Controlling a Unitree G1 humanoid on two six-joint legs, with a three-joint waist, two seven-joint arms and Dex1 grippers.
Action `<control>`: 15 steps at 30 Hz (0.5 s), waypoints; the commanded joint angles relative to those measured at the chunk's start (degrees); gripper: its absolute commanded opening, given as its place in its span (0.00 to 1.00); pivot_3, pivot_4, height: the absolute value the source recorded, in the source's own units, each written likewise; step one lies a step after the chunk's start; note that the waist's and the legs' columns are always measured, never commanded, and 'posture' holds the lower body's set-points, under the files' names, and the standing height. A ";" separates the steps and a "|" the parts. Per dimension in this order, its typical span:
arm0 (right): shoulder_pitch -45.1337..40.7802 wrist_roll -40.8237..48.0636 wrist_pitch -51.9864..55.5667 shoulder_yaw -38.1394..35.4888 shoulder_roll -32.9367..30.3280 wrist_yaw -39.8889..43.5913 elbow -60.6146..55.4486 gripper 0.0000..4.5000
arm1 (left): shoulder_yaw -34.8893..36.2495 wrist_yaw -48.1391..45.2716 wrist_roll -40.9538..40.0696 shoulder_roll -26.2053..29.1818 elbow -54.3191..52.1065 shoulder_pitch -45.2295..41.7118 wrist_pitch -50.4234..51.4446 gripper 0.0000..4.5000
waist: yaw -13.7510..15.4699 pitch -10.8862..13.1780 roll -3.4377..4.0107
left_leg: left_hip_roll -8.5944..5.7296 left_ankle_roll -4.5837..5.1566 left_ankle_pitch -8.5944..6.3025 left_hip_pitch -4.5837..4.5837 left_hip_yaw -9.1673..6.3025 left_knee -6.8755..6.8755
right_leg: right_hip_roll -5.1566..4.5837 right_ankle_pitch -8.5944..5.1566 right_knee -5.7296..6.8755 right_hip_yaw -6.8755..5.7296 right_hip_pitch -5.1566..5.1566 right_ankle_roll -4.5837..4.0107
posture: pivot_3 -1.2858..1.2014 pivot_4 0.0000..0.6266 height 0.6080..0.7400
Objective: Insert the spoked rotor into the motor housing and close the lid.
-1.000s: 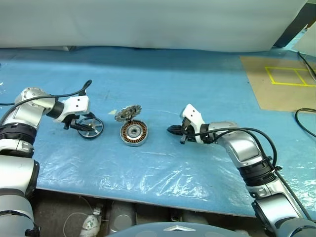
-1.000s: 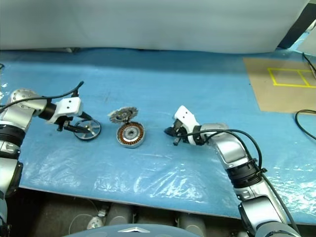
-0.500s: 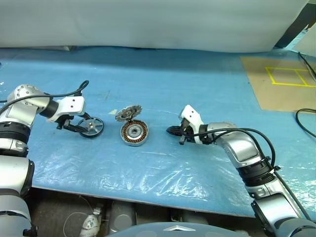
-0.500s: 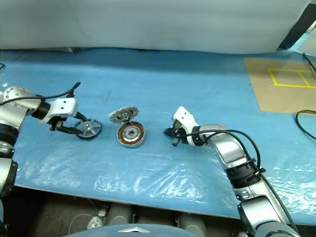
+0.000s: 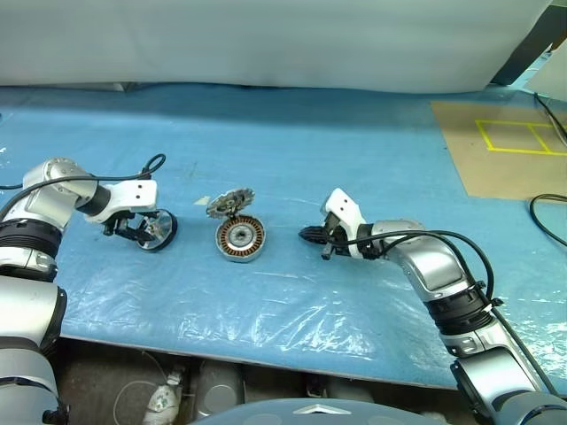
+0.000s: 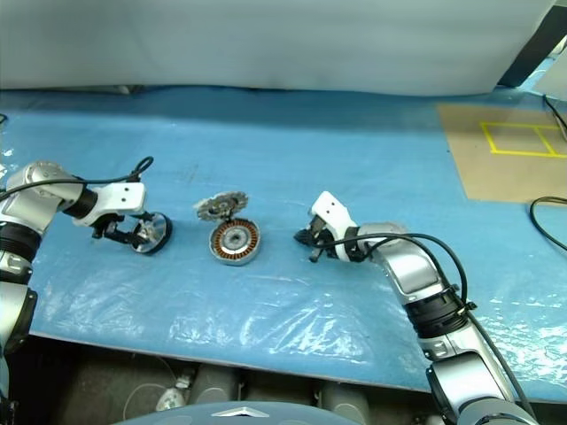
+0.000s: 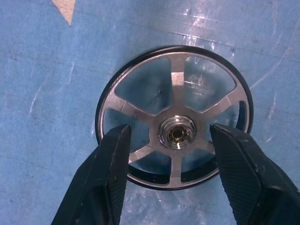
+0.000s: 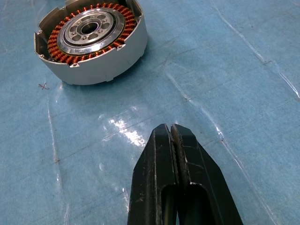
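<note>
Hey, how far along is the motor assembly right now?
Nothing is assembled yet. The motor housing sits open, with the lid behind it. In hand: the left gripper holds the spoked rotor, fingers spread inside its rim. The right gripper is shut, idle. Left: insert, close the lid.

Spoked rotor [image 7: 174, 117] – brushed shiny metal; motor housing [image 8: 89, 42] – matt silver, glossy copper windings.

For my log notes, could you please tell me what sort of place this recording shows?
Probably a robotics lab's assembly test bench. The table wears blue sheeting under clear plastic, motor parts are on or above it (a motor housing, a spoked rotor, a lid), and yellow tape marks squares on a brown board.
</note>
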 commanded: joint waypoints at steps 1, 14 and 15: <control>-0.45 0.09 -0.75 -0.02 -0.29 -0.04 -1.13 0.00 | 0.07 -0.29 -0.41 -0.06 -1.28 0.87 -0.35 0.62 | 0.00 0.00 0.00 | 0.00 0.00 0.00 0.00 0.00 0.00 | 0.00 0.00 0.00 0.00 0.00 0.00 | 0.52 0.24 1.00; -0.71 -0.09 -0.99 0.06 -0.21 0.01 -0.68 0.00 | 1.13 1.17 -1.88 -0.59 -3.79 3.66 -1.21 0.50 | 0.07 -0.01 0.02 | -0.01 0.00 0.00 0.07 0.01 0.02 | -0.02 0.00 0.03 0.01 0.08 0.00 | 0.52 0.24 1.00; -0.83 -0.11 -1.03 0.06 -0.16 0.00 -0.51 0.00 | 1.18 0.86 -2.16 -0.66 -3.73 3.62 -1.44 0.50 | 0.10 -0.01 0.02 | -0.01 0.00 0.00 0.07 0.01 0.03 | -0.02 0.00 0.03 0.01 0.08 0.00 | 0.52 0.24 1.00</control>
